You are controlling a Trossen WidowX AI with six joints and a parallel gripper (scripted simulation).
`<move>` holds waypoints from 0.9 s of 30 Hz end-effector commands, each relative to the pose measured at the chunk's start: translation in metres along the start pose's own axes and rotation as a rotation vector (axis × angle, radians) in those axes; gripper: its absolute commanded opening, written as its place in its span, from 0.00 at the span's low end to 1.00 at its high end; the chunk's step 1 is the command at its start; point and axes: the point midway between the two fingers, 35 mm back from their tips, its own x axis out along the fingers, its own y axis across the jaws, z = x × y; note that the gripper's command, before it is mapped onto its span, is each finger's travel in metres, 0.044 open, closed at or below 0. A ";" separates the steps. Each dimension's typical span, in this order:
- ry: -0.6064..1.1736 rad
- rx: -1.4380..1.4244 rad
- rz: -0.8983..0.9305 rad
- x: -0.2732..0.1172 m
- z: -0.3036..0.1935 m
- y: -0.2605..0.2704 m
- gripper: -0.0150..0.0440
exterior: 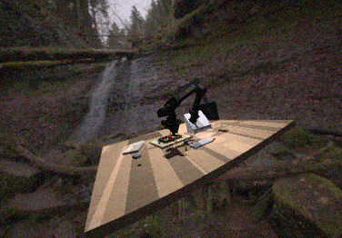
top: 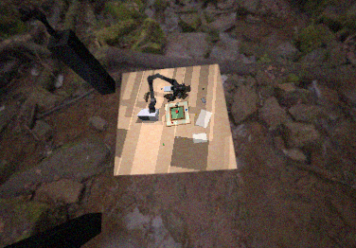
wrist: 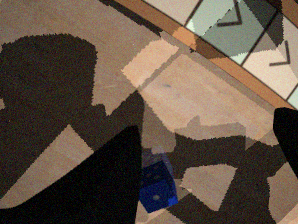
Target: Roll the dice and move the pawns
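Observation:
The blue die (wrist: 157,189) lies on the table outside the board, beside the left finger in the wrist view. My gripper (wrist: 208,127) (top: 176,97) (exterior: 174,133) is open and empty, low over the table beside the board. The board's wooden rim (wrist: 250,80) and arrow squares cross the upper right of the wrist view. The red die (top: 177,112) is in the green tray in the middle of the board. A small red shape, seemingly the red pawn (top: 172,122), and a small blue one, seemingly the blue pawn (top: 186,109), are on the board's track. The die numbers are unreadable.
A white slab (top: 204,118) (exterior: 134,147) and a smaller white piece (top: 200,137) lie on the far side of the board from the arm base. A pale flat item (top: 167,89) (exterior: 202,143) lies near the gripper. A small blue-grey item (top: 204,100) (exterior: 136,156) and a green speck (top: 164,144) also lie out.

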 end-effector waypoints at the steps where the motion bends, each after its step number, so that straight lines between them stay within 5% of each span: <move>1: 0.041 -0.258 0.053 -0.001 -0.061 0.029 0.72; 27: 0.052 -0.304 0.064 0.039 -0.076 0.030 0.72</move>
